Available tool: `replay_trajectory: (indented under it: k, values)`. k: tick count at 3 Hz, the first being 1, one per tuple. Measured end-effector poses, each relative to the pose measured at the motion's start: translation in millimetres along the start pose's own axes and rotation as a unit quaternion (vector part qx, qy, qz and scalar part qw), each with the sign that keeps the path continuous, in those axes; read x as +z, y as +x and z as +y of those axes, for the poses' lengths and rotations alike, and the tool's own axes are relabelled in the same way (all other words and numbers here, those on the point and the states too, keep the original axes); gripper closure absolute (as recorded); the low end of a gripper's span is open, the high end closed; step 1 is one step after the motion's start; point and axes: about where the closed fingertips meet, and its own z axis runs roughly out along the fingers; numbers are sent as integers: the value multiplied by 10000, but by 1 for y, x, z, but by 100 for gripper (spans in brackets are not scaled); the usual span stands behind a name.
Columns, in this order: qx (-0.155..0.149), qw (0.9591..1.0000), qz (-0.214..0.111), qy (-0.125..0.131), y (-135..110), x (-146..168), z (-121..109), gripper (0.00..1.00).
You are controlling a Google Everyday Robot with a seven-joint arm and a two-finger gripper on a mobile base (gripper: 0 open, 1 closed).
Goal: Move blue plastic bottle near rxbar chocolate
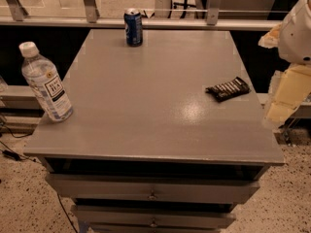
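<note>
The blue plastic bottle stands near the table's left edge, clear with a white cap and a white-and-dark label. The rxbar chocolate lies flat in its dark wrapper near the right edge. My gripper hangs at the far right of the view, beyond the table's right edge, a little right of the bar and far from the bottle. It holds nothing that I can see.
A short blue soda can stands at the back middle of the grey table. Drawers sit under the front edge. A railing and glass panels run behind the table. Cables lie on the speckled floor at left.
</note>
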Motion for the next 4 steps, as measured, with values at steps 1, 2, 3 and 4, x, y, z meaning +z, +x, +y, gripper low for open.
replay_trajectory:
  k: [1,2,3,4]
  values:
    - [-5,10000,-38,25,-2,0,-1,0]
    - [-52,9992,-386,-17,-19,16,-7,0]
    - [-227,9953,-919,-202,-51,46,-13,0]
    - [-431,9861,-1540,-452,-90,81,-18,0]
